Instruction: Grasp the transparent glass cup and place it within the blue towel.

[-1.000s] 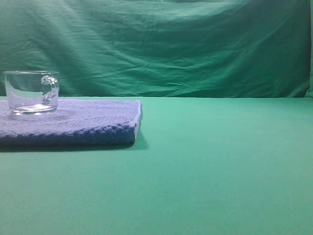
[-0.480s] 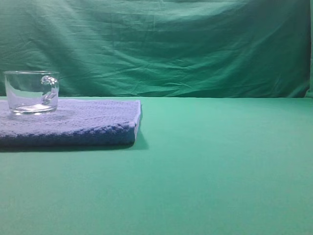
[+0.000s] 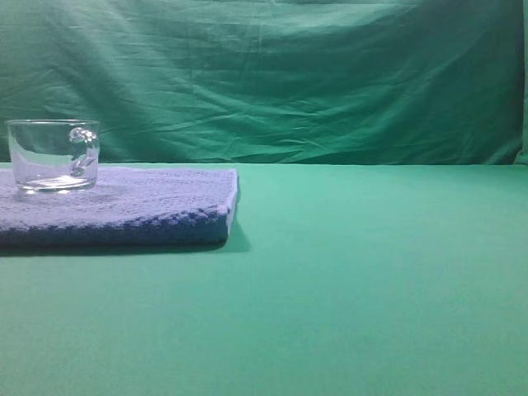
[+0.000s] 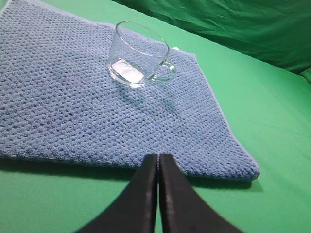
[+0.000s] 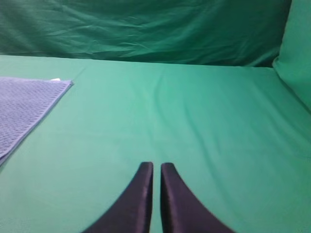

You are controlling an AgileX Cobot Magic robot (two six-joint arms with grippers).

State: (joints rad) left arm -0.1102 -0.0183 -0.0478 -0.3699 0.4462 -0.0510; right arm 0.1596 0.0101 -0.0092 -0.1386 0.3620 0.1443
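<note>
Glass cup (image 4: 139, 54) is sitting upright on the blue towel (image 4: 73, 111), toward its far right corner, handle pointing right. In the exterior view the cup (image 3: 54, 155) is resting at the towel's (image 3: 140, 210) left-rear part. Left gripper (image 4: 158, 162) is hanging just off the towel's near edge, jaws pressed together, holding nothing. Right gripper (image 5: 156, 170) is hovering over the green table (image 5: 194, 126), jaws nearly touching w/ a thin slit, empty, well apart from cup.

Transparent glass cup (image 4: 140, 54) stood upright and empty on the blue towel (image 4: 73, 111), near its far corner, handle toward the edge. Towel lay flat, folded.
</note>
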